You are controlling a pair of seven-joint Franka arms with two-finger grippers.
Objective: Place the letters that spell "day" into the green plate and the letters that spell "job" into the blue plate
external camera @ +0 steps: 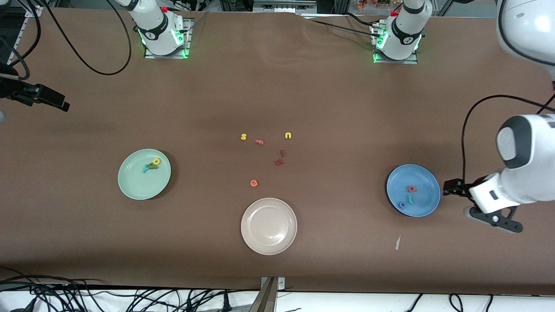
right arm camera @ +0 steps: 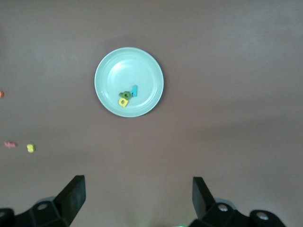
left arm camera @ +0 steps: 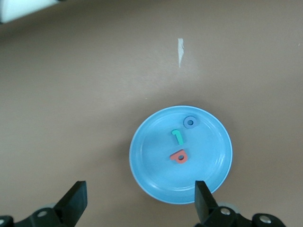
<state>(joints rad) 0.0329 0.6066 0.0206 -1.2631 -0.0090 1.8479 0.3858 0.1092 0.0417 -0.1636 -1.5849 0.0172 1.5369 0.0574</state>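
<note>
In the green plate lie d, a, y – in the blue plate b, j, o. Left gripper hangs beside the blue plate, fingers apart, empty – right gripper, high up, likewise spread

Both arms are glossy white with grey joint caps; green lights glow at their bases. Black cables trail from them; the left gripper is black.
</note>
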